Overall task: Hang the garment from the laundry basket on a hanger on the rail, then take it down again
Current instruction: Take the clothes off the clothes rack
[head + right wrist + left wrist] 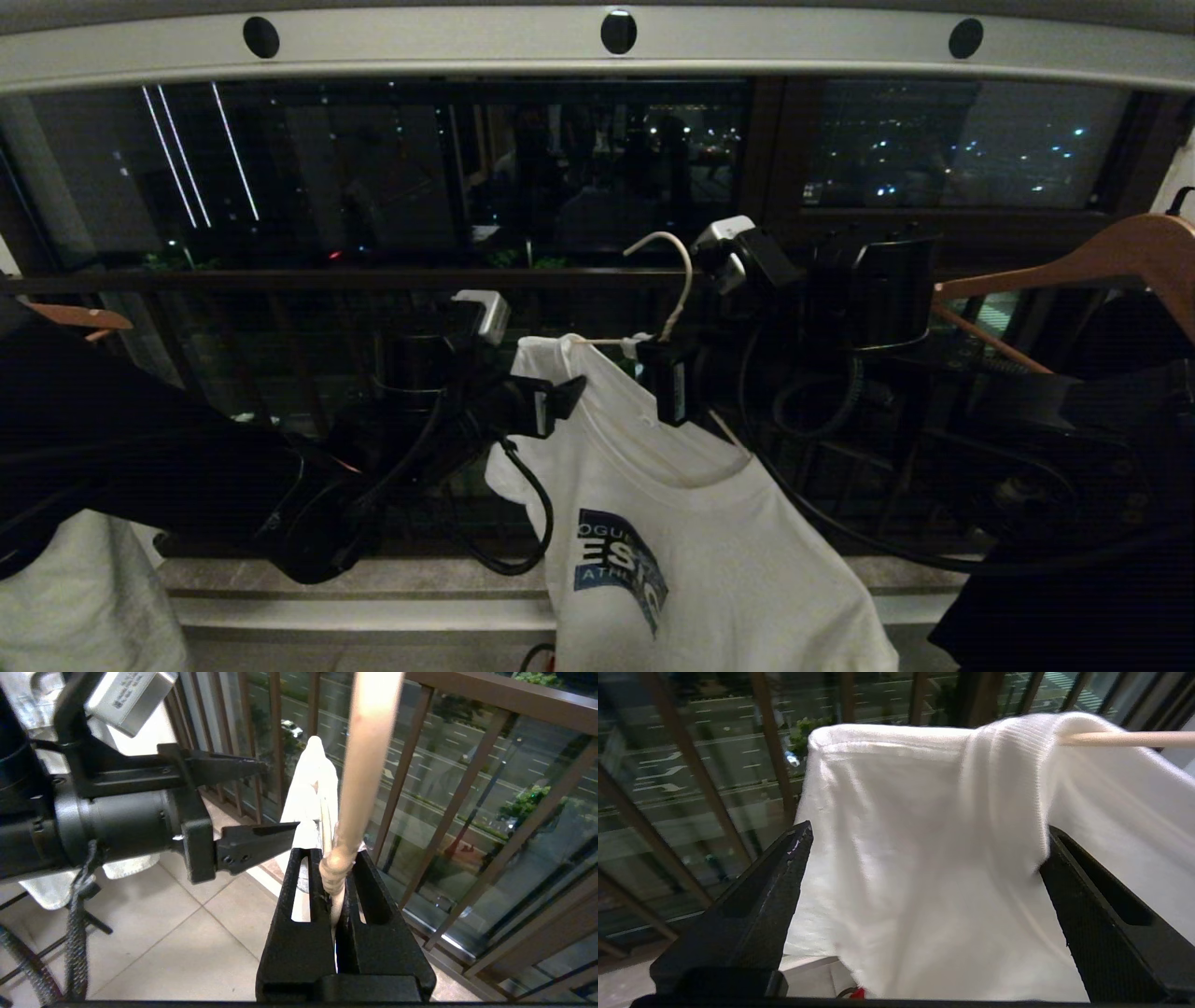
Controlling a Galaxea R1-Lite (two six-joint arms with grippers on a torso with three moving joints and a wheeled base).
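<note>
From the head camera, the white short-sleeved T-shirt with a blue chest logo [672,523] hangs on the thin white wire hanger [674,280], below the pale grey holed rail [597,42]. The left hand [560,401] sits spread at the shirt's shoulder. In the left wrist view, cloth [915,858] lies between its spread fingers [784,868]. In the right wrist view, the right hand [337,872] pinches the hanger's twisted neck [337,868], the hook rising upward.

The white short-sleeved T-shirt's [709,551] hem is cut off by the lower edge; its blue chest logo's [621,569] letters are partly folded away.
</note>
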